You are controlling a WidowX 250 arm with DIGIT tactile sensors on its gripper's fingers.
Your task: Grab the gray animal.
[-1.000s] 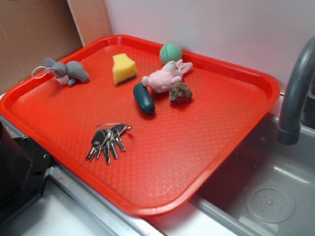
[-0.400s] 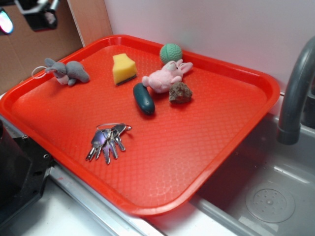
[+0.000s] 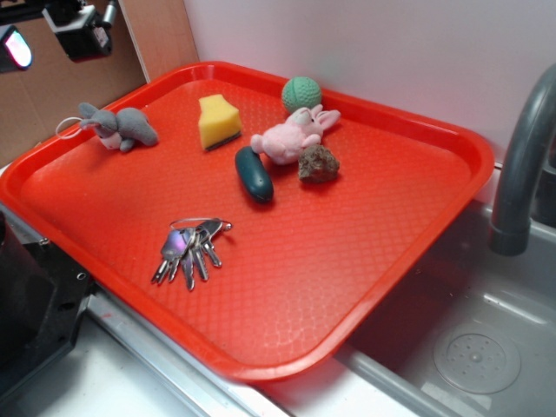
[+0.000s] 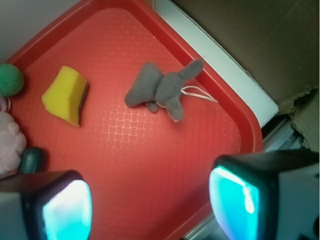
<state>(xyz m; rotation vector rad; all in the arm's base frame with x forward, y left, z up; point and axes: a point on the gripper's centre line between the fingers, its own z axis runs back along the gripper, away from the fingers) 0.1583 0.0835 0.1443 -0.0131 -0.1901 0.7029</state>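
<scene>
Since a second ago the gripper (image 3: 52, 26) has come into the upper left corner of the exterior view, where nothing of it showed before, and it now sits a little farther right and lower than a moment back; everything on the tray lies just where it did.

From the exterior view, the red tray (image 3: 417, 217) fills most of the frame. The gray animal (image 3: 120, 127) lies near the tray's upper left rim, its white loop (image 3: 68, 128) trailing toward the edge. The gripper hangs above and to the left of it, well apart, and from here I cannot tell how its jaws stand. Right of the toy is a yellow sponge (image 3: 218, 121), then a green ball (image 3: 301, 93) at the top, touching a pink plush bunny (image 3: 293, 135). A brown rock (image 3: 319, 163) rests against the bunny's lower side, and a dark teal oblong thing (image 3: 254, 174) lies just left of it. A bunch of keys (image 3: 190, 247) sits alone in the lower middle. A gray faucet (image 3: 521, 165) rises at the right edge.

In the wrist view, the gray animal (image 4: 163, 89) lies in the upper middle, near the tray rim (image 4: 235, 107). The two fingers (image 4: 240, 197) fill the bottom corners, spread wide with bare tray between them and nothing held. The sponge (image 4: 65, 95) is at left.
</scene>
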